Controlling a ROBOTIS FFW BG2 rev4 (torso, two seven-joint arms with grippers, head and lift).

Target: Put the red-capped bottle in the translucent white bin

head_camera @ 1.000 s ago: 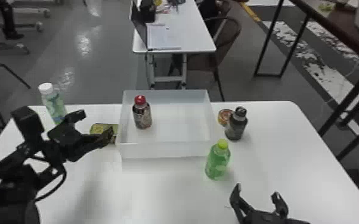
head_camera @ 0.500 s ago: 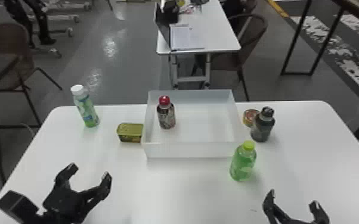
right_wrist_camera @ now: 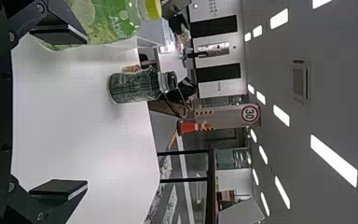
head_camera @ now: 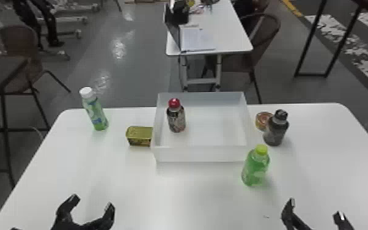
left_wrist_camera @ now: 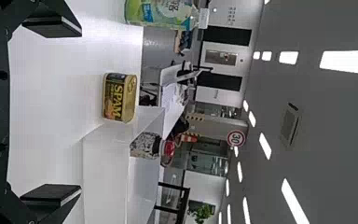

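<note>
The red-capped bottle (head_camera: pixel 176 117) stands upright inside the translucent white bin (head_camera: pixel 203 154), toward its left side. In the head view my left gripper (head_camera: pixel 92 203) is open at the front left of the table, well short of the bin. My right gripper (head_camera: pixel 316 208) is parked open at the front right. From the left wrist, the left gripper (left_wrist_camera: pixel 78 112) has nothing between its fingers, and the red-capped bottle (left_wrist_camera: pixel 145 145) shows beyond the bin wall (left_wrist_camera: pixel 103 172). In the right wrist view the right gripper (right_wrist_camera: pixel 86 112) also holds nothing.
A yellow tin (head_camera: pixel 139 136) sits against the bin's left side, with a white-capped bottle (head_camera: pixel 96 113) farther left. Right of the bin are a round tin (head_camera: pixel 262 120) and a dark bottle (head_camera: pixel 275 130). A green bottle (head_camera: pixel 255 168) stands near its front right corner.
My left gripper has drawn back from beside the bin's left side toward the table's front edge, staying open. The head view has shifted. The red-capped bottle has kept its place in the bin.
</note>
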